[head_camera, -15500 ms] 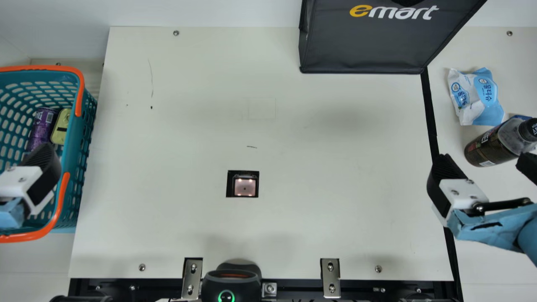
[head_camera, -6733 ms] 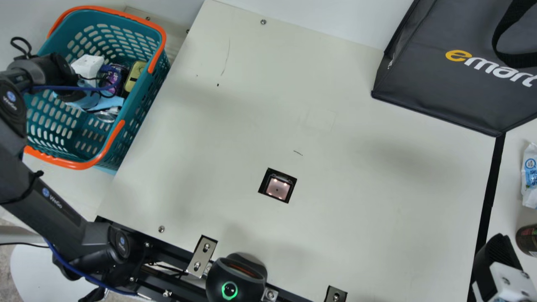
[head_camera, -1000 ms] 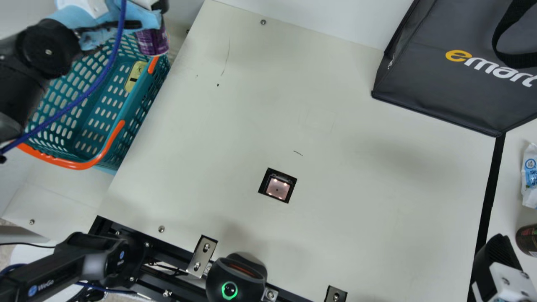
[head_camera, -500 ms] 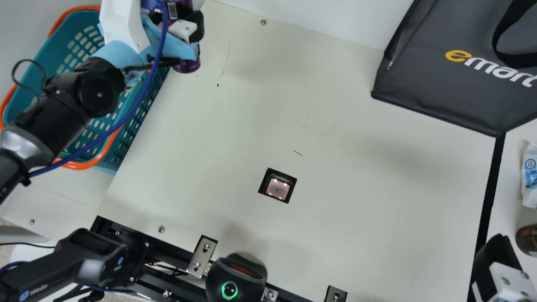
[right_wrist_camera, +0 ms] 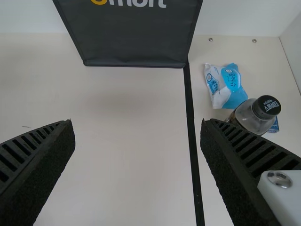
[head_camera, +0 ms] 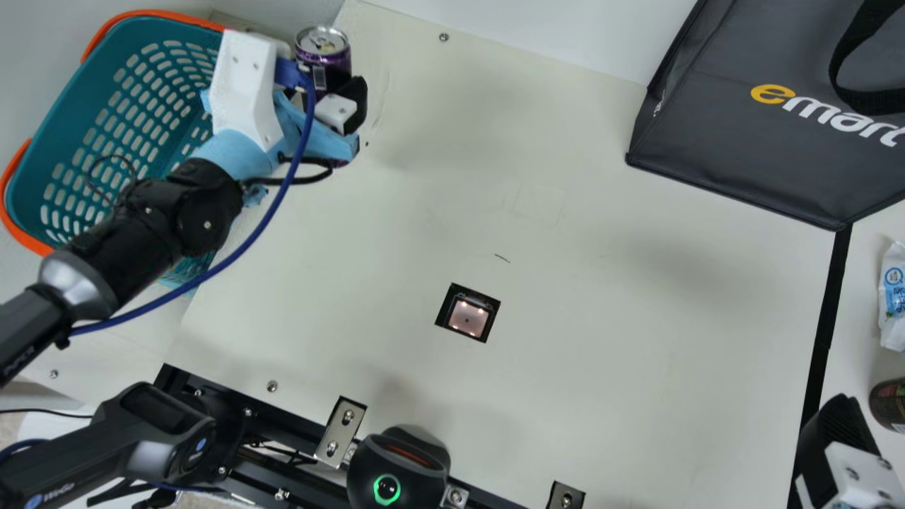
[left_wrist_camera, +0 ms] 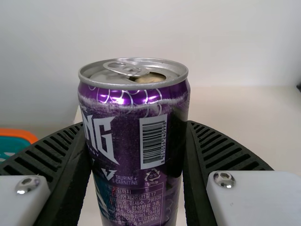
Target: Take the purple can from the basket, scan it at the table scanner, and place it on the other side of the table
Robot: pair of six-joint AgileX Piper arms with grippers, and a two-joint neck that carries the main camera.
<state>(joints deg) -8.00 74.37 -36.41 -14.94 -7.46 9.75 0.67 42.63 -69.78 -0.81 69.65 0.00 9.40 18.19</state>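
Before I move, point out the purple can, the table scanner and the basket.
Purple can (left_wrist_camera: 128,141): left wrist view, on its printed side.
Table scanner (head_camera: 468,318): main view, on its lit window.
Basket (head_camera: 74,120): main view, on its teal inner wall.

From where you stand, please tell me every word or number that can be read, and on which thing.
"emart": black bag
"NG": purple can
"TAURINE+": purple can
"L-CARNITINE": purple can
Too small or blurred: can's fine print, barcode digits, blue-and-white packet, bottle cap, markings on left arm.
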